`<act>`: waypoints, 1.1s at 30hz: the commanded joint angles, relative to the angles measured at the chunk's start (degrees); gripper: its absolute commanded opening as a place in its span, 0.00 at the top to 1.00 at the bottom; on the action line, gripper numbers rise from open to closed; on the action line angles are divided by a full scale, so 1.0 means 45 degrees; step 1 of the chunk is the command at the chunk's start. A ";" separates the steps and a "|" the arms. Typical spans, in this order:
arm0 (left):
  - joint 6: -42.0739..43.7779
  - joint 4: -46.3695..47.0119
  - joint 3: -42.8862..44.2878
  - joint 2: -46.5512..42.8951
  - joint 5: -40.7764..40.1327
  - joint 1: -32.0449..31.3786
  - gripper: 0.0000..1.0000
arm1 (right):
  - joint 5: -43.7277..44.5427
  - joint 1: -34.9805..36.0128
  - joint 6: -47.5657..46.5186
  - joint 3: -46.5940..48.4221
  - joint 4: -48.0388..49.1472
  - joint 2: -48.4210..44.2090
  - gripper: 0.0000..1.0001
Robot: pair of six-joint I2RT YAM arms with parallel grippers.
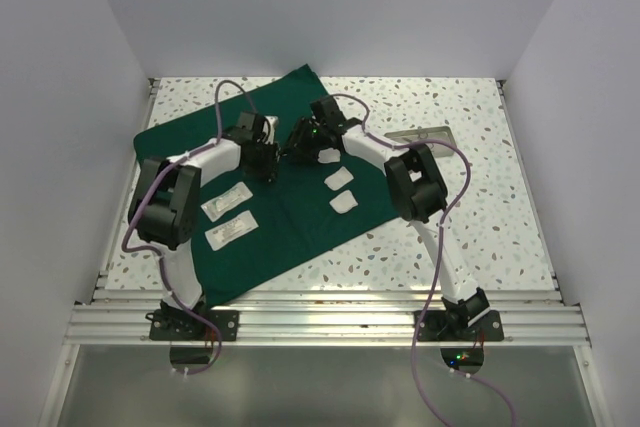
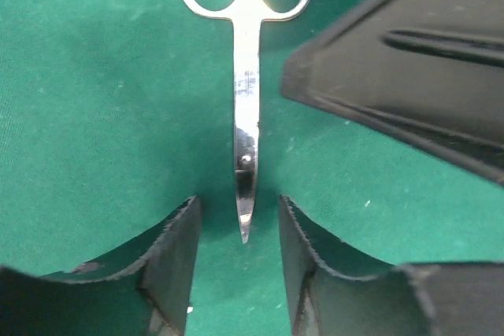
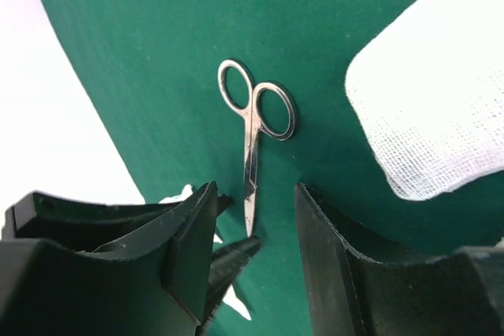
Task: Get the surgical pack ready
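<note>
Steel scissors lie flat on the dark green drape, blades shut, finger rings away from me. In the left wrist view their tip sits between the fingers of my left gripper, which stands open and touches nothing. My right gripper is open too, with the scissors tip just in front of its gap. Both grippers meet over the drape middle: the left gripper and the right gripper. Three white gauze pads lie right of them. Two white packets lie on the left.
A steel tray rests on the speckled table off the drape's right edge, partly behind the right arm. In the left wrist view the right gripper's black body fills the upper right. A gauze pad is close to the right fingers.
</note>
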 commanded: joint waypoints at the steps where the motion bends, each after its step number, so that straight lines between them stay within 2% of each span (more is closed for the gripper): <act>1: -0.0100 -0.0458 0.0267 0.0062 -0.2033 -0.0846 0.51 | 0.0263 -0.0101 -0.0263 0.0104 -0.0291 -0.1109 0.53; 6: -0.0237 -0.1003 0.1106 0.0609 -0.3633 -0.1256 0.48 | 0.0361 -0.0276 -0.0341 -0.0071 -0.0291 -0.1421 0.53; 10: -0.0217 -0.1044 0.1282 0.1135 -0.3989 -0.1256 0.49 | 0.0283 -0.0335 -0.0361 -0.0208 -0.0232 -0.1461 0.53; 12: -0.0217 -0.1044 0.1302 0.1351 -0.3950 -0.1257 0.52 | 0.0341 -0.0335 -0.0380 -0.0189 -0.0193 -0.1441 0.53; 14: -0.0198 -0.0908 0.1069 0.1586 -0.3775 -0.1257 0.59 | 0.0439 -0.0335 -0.0419 -0.0111 -0.0115 -0.1344 0.53; 16: -0.0198 -0.0615 0.0698 0.1703 -0.3346 -0.1237 0.74 | 0.0400 -0.0335 -0.0342 -0.0014 -0.0076 -0.1207 0.53; 21: -0.0197 -0.0011 -0.0122 0.1685 -0.1746 -0.0867 0.99 | -0.0243 -0.0160 -0.0068 0.0104 0.0548 -0.0876 0.53; 27: -0.0237 0.0595 -0.1041 0.1157 0.0829 0.0363 1.00 | -0.0869 0.0114 0.0166 0.0201 0.1135 -0.0407 0.52; 33: -0.0334 0.0811 -0.1257 0.1059 0.2102 0.1008 1.00 | -0.1085 0.0289 0.0420 0.0241 0.1369 -0.0016 0.52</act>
